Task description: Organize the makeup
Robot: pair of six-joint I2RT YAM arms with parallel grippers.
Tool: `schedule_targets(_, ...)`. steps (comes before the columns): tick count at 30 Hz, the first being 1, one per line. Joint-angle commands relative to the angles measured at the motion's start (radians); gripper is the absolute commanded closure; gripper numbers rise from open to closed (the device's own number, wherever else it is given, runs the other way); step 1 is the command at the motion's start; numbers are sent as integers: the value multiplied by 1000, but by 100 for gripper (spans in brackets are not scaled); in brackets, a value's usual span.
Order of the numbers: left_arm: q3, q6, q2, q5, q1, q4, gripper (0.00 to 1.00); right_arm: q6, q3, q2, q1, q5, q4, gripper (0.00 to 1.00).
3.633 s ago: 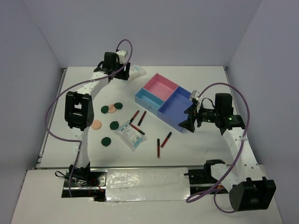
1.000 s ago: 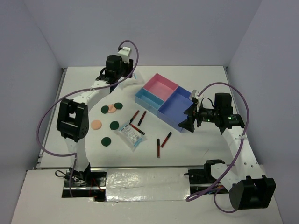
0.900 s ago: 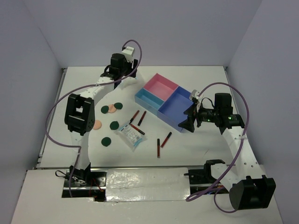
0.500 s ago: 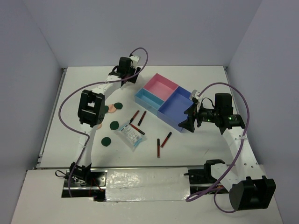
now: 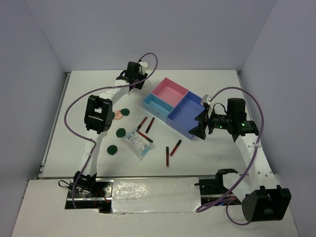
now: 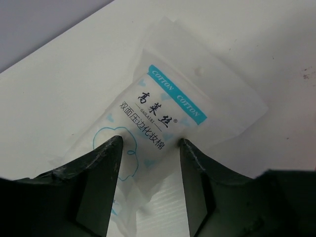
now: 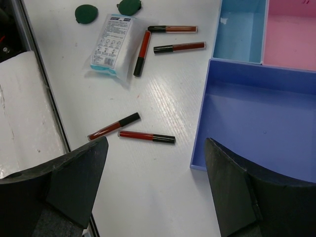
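Between left hand [image 6: 147,144] fingers, not yet clamped: white packet [image 6: 168,106], long axis running straight out ahead of the fingertips, over the counter [image 6: 256,39]. Right hand [image 7: 155,143] gapes apart, farther off, tray [image 7: 256,123] just ahead.

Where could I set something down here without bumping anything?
Bare: the tray's three compartments (right gripper over its near corner), the table behind the tray and in front of the lying packet. Crowded between tray and left arm: discs, sticks. The left gripper is closing on the other packet.
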Motion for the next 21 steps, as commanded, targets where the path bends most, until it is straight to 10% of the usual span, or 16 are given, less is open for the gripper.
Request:
schedule_targets(1,35,27,17,-9,-2,-3,40,6,55,1,-5,-15,13,14)
schedule_targets(12,46,67,34,-44,-3,-104,71,19,69,-10,-5,-30,10,14)
schedule_targets(15,54,68,46,-55,-3,-142,100,20,70,-11,-9,-33,12,14)
schedule_targets(21,40,45,0,-48,-2,-126,100,20,70,-19,-5,-36,7,14)
